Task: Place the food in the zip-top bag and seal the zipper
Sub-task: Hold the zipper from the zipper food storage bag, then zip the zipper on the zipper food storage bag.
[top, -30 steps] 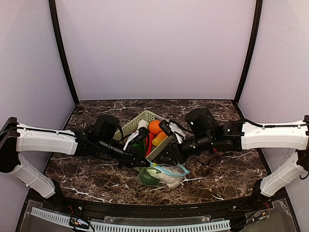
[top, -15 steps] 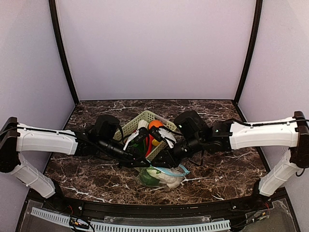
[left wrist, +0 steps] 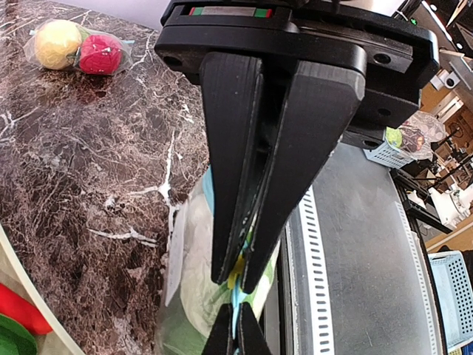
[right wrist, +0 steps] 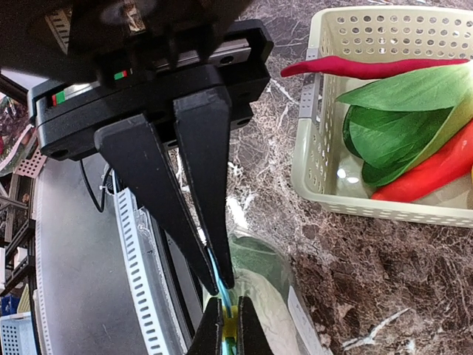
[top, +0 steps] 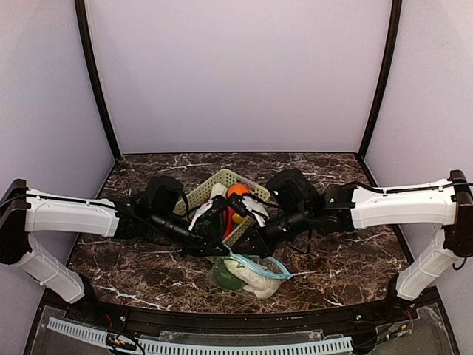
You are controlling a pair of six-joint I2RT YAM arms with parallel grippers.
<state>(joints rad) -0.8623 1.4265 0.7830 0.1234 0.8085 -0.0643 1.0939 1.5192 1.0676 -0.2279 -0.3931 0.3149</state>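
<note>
The zip-top bag (top: pixel 247 275) lies on the table (top: pixel 347 259) near its front edge, just in front of the basket (top: pixel 222 176). It holds leafy greens (top: pixel 228 275) and a white radish (top: pixel 260 281). The basket holds an orange (top: pixel 237 191), two red chillies (right wrist: pixel 347 66) and green leaves (right wrist: pixel 399 111). The left gripper (left wrist: pixel 235 281) and right gripper (right wrist: pixel 216 285) each pinch the blue zipper strip (top: pixel 260 264), their tips close together. Bare marble extends to both sides.

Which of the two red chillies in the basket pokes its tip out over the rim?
The thinner chilli, its tip overhanging the basket rim; the other chilli lies inside, beside the green leaves.
</note>
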